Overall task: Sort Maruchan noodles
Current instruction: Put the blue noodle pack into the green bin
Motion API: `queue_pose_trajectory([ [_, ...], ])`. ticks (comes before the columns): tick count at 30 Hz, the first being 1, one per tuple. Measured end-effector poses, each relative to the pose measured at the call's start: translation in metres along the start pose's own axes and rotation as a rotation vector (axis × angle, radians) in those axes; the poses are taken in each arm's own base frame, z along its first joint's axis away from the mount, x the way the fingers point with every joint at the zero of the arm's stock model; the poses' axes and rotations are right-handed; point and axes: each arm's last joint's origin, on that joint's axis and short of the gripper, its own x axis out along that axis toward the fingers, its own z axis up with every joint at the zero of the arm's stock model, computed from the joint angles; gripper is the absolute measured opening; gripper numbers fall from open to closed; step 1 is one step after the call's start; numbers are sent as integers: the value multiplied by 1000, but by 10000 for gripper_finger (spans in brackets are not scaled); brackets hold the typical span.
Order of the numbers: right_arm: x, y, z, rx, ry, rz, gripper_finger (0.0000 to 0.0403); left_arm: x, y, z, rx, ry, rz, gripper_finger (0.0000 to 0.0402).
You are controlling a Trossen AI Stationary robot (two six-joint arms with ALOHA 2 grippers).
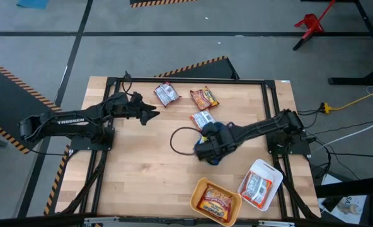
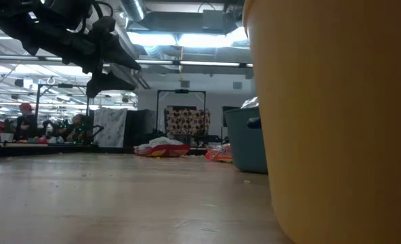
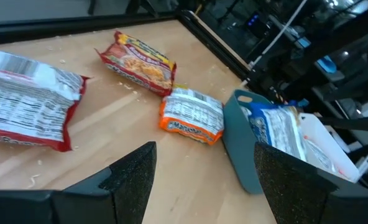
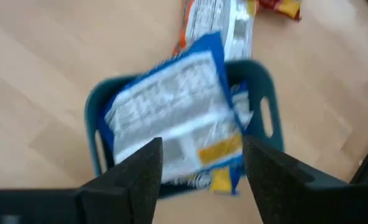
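A teal tray [image 4: 103, 118] holds a blue-and-white packet [image 4: 171, 112] that lies tilted, one corner over the tray's rim. My right gripper [image 4: 199, 149] hovers open just above it, near the table's middle [image 1: 208, 144]. Three more packets lie flat on the wood toward the far edge: a red-and-white one [image 1: 166, 94], an orange/red-yellow one [image 1: 204, 98], and an orange-and-white one [image 1: 202, 118] beside the teal tray [image 1: 217, 128]. My left gripper [image 1: 152, 113] is open and raised left of them; its wrist view shows all three packets [image 3: 28, 99] [image 3: 137, 62] [image 3: 193, 115].
An orange tray [image 1: 199, 189] with an orange/red-yellow packet and a white tray [image 1: 268, 169] with a red-and-white packet stand near the table's near right corner. A black cable loop [image 1: 174, 140] hangs beside my right arm. Bare wood spans the table's left and near middle.
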Motion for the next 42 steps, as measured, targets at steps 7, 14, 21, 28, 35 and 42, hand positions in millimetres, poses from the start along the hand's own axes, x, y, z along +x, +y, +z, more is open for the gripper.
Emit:
queue_pose_trajectory([
  [7,19,13,14,-105,25,59,185,-1,5,2,-39,-1,10,263],
  [14,42,12,18,-184,119,-63,182,-1,5,2,-39,3,6,263],
  [21,62,3,35,-229,182,-106,182,0,5,2,-36,7,10,263],
  [28,85,-14,26,-256,313,-179,182,0,6,0,-16,23,21,263],
  [35,87,-17,19,-260,304,-183,181,0,7,0,-8,29,26,263],
  [42,48,-43,30,-197,183,-95,182,-1,10,2,-21,14,46,263],
])
